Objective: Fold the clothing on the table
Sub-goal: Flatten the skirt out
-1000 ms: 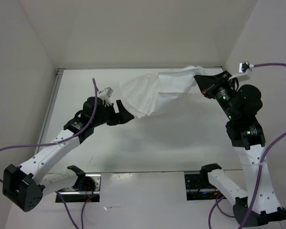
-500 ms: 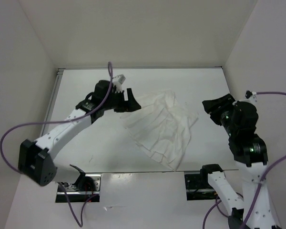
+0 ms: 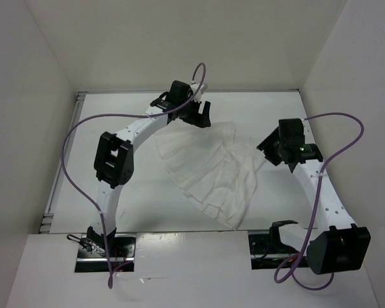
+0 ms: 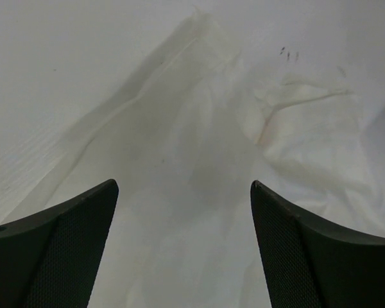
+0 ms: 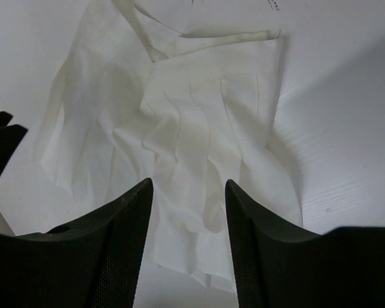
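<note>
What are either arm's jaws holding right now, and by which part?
Nothing. Both arms' jaws stand open with nothing between them; the clothing lies loose on the table.

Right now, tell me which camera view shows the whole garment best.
The top external view: the clothing lies spread out, with nearly its whole outline visible. The left wrist view shows only a crumpled stretch beyond the left claw. The right wrist view shows the pleats closely, but the right claw hides the near edge.

Rumpled pleated clothing (image 3: 212,170) on white table (image 3: 154,205)
</note>
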### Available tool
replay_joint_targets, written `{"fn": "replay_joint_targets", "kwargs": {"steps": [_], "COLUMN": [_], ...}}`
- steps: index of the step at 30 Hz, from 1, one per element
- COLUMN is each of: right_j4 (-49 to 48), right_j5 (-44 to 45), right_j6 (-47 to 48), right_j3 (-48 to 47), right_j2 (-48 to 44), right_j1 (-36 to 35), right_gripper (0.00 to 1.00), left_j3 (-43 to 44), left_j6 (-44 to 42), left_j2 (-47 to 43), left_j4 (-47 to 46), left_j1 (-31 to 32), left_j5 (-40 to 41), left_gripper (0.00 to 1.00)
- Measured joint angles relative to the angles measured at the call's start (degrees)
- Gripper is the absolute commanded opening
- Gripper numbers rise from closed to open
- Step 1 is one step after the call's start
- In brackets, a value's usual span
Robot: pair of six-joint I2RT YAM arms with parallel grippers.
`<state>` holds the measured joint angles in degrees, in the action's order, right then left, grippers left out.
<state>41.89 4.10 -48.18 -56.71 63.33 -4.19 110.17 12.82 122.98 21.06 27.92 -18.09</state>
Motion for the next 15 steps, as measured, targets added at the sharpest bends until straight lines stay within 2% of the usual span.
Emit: {"fn": "replay_joint_targets", "kwargs": {"steps": [6, 15], "right_j4": [-0.3, 0.3], "right_j5": [-0.6, -1.9], "right_j6": [-0.2, -0.2], "right_j3": [0.1, 1.7], "right_j2": [-1.8, -2.1], "right_j1": [0.1, 0.1], "right_gripper": [0.55, 0.55], "left_j3": [5.5, 24.5], "left_j6": [-5.6, -9.9], "left_j2": [7.7, 20.3], "left_j4": [2.4, 6.9], "left_j1": [0.0, -0.1], "left_j5": [-1.0, -8.0], "left_gripper": [0.92, 0.92]}}
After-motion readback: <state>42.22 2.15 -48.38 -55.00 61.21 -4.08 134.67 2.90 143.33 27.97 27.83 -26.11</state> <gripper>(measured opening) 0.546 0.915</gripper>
